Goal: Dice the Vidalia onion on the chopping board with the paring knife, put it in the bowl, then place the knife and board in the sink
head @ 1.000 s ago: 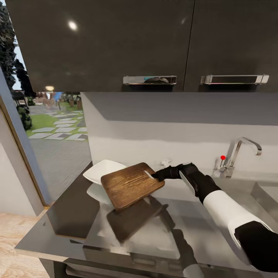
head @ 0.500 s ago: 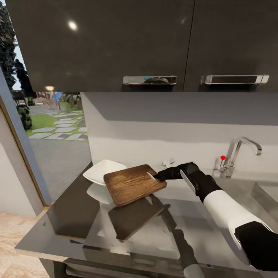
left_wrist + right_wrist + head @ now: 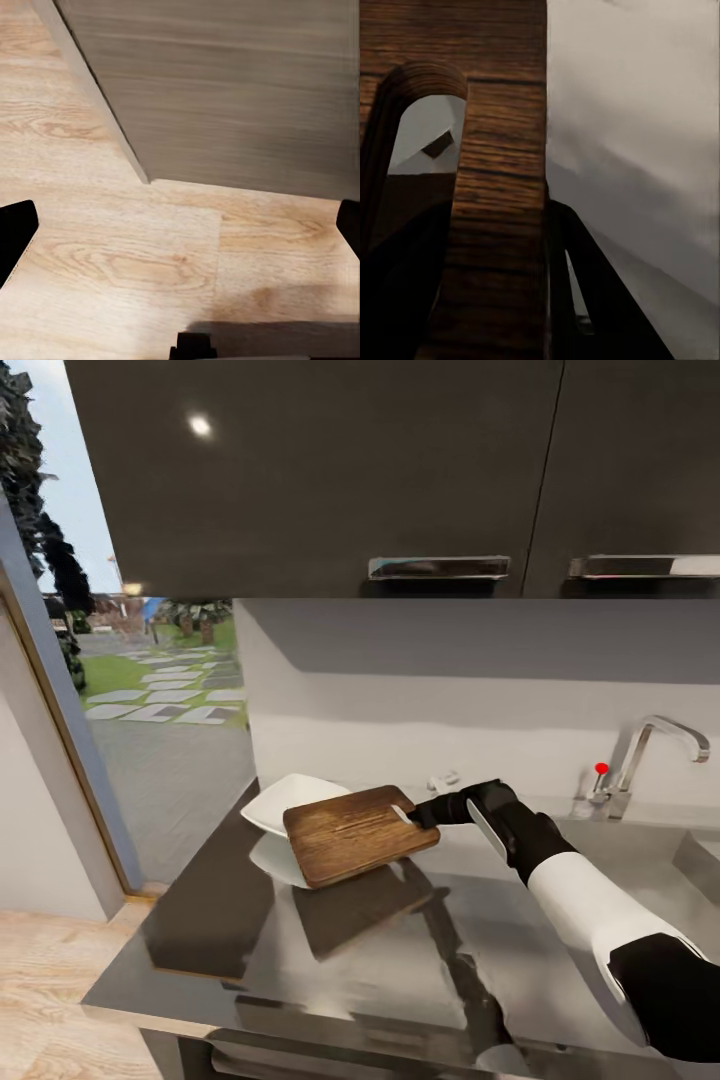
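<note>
Where the right pincer (image 3: 418,817) meets the chopping board (image 3: 360,834), its fingers are clamped on the board's handle end, beside the handle slot. The board is held clear of the counter (image 3: 400,950), tilted, with its far end raised over the white bowl (image 3: 280,805); its dark reflection is seen on the glossy counter below. From the right wrist view, the board's wood grain (image 3: 499,150) runs between the two dark fingers, closed against it on either side, and the arched handle slot is seen next to them. The bowl rests on the counter near its left end, partly covered by the board. Further right along the grey backsplash, the chrome tap (image 3: 650,755) with its red knob stands at the sink (image 3: 700,855), well apart from the board. The left pincer (image 3: 180,225) is seen from its wrist camera with fingertips spread wide apart, holding nothing, above the pale wood-plank floor (image 3: 112,247) beside a cabinet panel (image 3: 240,82).
</note>
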Available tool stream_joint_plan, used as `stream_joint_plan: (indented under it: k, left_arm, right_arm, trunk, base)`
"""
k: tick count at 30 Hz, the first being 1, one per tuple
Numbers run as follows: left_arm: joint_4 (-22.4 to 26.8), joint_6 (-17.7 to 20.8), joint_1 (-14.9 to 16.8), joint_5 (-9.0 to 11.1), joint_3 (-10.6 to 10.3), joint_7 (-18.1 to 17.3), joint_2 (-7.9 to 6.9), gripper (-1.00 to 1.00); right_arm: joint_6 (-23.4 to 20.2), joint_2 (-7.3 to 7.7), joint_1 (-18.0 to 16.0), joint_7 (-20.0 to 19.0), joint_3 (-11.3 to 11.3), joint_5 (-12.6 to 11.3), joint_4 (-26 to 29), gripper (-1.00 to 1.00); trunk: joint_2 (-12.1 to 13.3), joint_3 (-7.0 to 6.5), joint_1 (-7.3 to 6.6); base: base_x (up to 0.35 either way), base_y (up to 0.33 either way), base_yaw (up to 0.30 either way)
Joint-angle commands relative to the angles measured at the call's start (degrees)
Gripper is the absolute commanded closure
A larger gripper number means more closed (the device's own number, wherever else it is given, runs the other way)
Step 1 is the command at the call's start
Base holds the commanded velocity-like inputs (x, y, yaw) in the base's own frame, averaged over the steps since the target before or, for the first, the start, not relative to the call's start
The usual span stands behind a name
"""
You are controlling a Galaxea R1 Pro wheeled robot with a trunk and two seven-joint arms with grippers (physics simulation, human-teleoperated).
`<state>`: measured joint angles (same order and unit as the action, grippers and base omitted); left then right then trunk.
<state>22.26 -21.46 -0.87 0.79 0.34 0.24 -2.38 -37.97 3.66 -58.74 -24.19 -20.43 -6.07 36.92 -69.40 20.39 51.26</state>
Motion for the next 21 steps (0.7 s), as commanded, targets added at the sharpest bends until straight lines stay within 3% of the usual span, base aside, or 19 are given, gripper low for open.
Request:
stream_joint_plan:
  k: [1,5,13,21]
  left_arm:
    - [0.06,-0.07,-0.01,0.07,0.01,0.02,0.00,-1.00]
    - [0.06,-0.07,-0.01,0.09,0.01,0.01,0.00,-1.00]
    - [0.06,-0.07,-0.01,0.08,0.01,0.02,0.00,-1.00]
    - [0.06,-0.07,-0.01,-0.01,0.01,0.02,0.00,-1.00]
  right_arm:
    - [-0.43,0.07,-0.06,0.95,-0.26,-0.98,0.10,1.00]
    - [-0.50,0.11,-0.06,2.02,0.43,-1.17,0.23,1.00]
    - [-0.19,0.25,-0.06,2.07,4.82,-1.30,0.48,1.00]
    - [-0.11,0.77,-0.05,1.87,5.47,-1.28,0.95,1.00]
  trunk:
    - [-0.04,0.06,0.00]
    - [-0.04,0.06,0.00]
    - [-0.04,0.06,0.00]
    - [-0.04,0.06,0.00]
  base:
    - [0.000,0.282,0.000]
    - [0.000,0.285,0.000]
    - [0.000,0.287,0.000]
    - [0.000,0.226,0.000]
